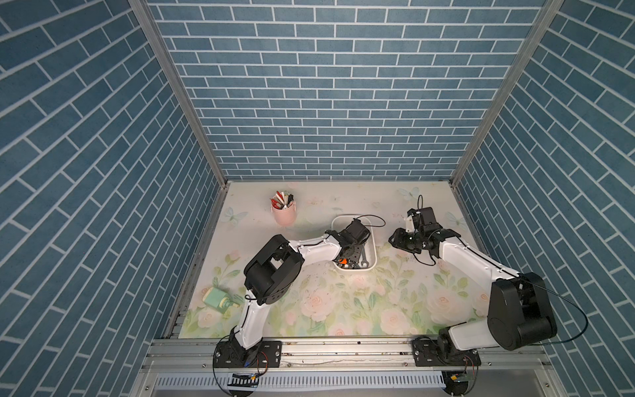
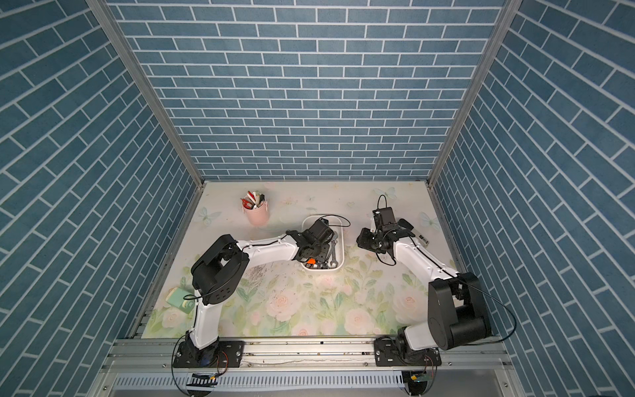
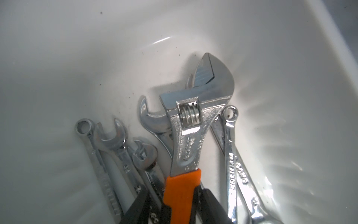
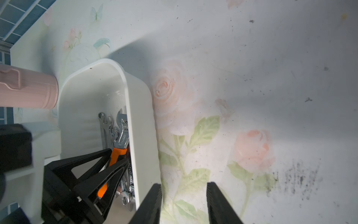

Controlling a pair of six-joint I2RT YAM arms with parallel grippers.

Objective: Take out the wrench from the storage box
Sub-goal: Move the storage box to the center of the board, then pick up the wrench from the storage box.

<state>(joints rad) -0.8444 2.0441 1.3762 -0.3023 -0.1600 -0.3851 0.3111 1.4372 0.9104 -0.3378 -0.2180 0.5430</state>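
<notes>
The wrench [image 3: 188, 135] with the orange grip lies atop the other spanners [image 3: 116, 147] in the storage box [image 4: 133, 108] near the table's middle; the left gripper [image 3: 178, 205] is closing around its handle, presumably to lift it. The right gripper [image 4: 183, 203] hangs spread and empty just beside the box.

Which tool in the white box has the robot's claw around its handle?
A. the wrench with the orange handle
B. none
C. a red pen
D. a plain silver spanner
A: the left gripper has its fingers on either side of the orange-handled wrench, which lies in the storage box.
</notes>
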